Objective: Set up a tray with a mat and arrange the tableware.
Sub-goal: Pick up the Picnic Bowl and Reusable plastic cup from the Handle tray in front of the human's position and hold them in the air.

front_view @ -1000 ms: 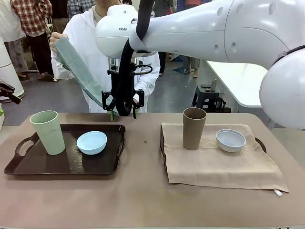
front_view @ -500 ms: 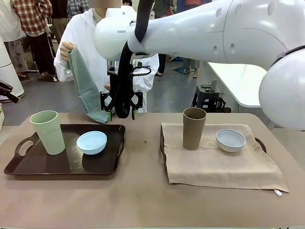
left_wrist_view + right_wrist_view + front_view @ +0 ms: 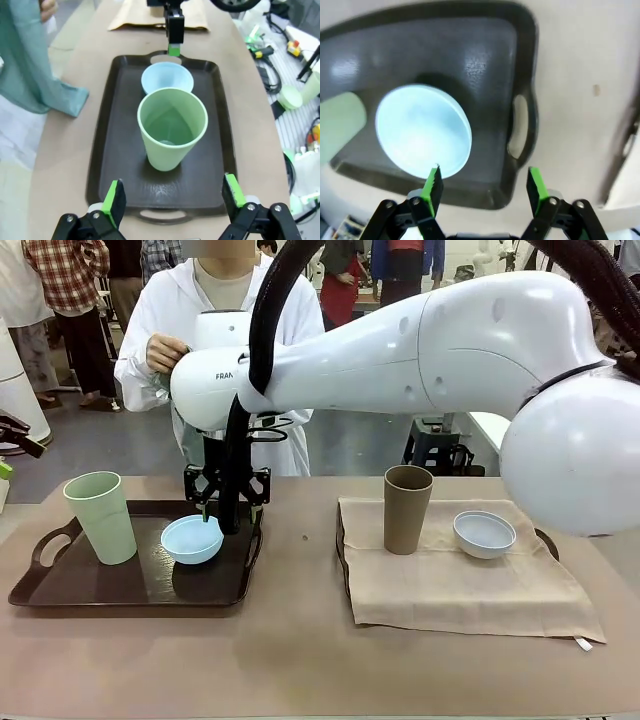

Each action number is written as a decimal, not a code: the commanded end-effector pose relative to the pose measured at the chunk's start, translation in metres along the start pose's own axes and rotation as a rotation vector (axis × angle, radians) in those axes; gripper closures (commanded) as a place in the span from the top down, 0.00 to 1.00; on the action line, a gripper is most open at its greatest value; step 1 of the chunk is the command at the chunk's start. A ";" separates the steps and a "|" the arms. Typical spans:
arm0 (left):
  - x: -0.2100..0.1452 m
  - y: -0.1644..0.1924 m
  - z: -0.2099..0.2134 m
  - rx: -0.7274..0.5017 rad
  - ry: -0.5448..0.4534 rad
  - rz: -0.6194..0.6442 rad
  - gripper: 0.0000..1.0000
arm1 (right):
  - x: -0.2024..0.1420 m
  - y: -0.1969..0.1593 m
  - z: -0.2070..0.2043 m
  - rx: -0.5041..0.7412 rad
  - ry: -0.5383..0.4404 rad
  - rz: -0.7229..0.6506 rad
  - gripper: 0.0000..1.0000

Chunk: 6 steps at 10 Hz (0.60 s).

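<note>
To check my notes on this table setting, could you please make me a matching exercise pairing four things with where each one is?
Things:
1. green cup
2. brown cup
3. light blue bowl
4. teal cloth

Places:
A. on the beige mat, next to a pale bowl
B. hanging from the person's hand
C. at the left end of the dark tray
D. on the tray, under the right arm's open fingers

Pairs: 1-C, 2-A, 3-D, 4-B
</note>
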State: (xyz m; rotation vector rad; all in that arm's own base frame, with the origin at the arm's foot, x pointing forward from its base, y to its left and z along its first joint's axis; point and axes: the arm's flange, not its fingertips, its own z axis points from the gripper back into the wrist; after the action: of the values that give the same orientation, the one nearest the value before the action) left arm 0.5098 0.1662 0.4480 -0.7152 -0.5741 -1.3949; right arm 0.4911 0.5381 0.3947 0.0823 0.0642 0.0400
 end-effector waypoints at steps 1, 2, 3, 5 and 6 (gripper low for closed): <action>-0.004 0.009 -0.011 0.022 -0.047 0.023 1.00 | 0.000 0.007 -0.010 -0.033 -0.079 -0.050 0.86; -0.007 0.011 -0.017 0.006 -0.056 0.038 1.00 | 0.003 0.009 -0.017 -0.021 -0.082 -0.055 0.86; -0.013 0.011 -0.026 -0.003 -0.066 0.074 1.00 | 0.006 0.010 -0.024 -0.018 -0.086 -0.059 0.86; -0.024 0.019 -0.042 -0.010 -0.083 0.134 1.00 | 0.013 0.018 -0.034 -0.021 -0.095 -0.055 0.86; -0.027 0.022 -0.046 0.015 -0.088 0.161 1.00 | 0.013 0.019 -0.037 -0.020 -0.103 -0.046 0.86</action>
State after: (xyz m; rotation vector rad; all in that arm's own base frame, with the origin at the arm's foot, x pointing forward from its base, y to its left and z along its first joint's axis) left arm 0.5233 0.1546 0.3943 -0.8089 -0.5506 -1.2753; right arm 0.4968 0.5509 0.3564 0.0786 0.0090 0.0076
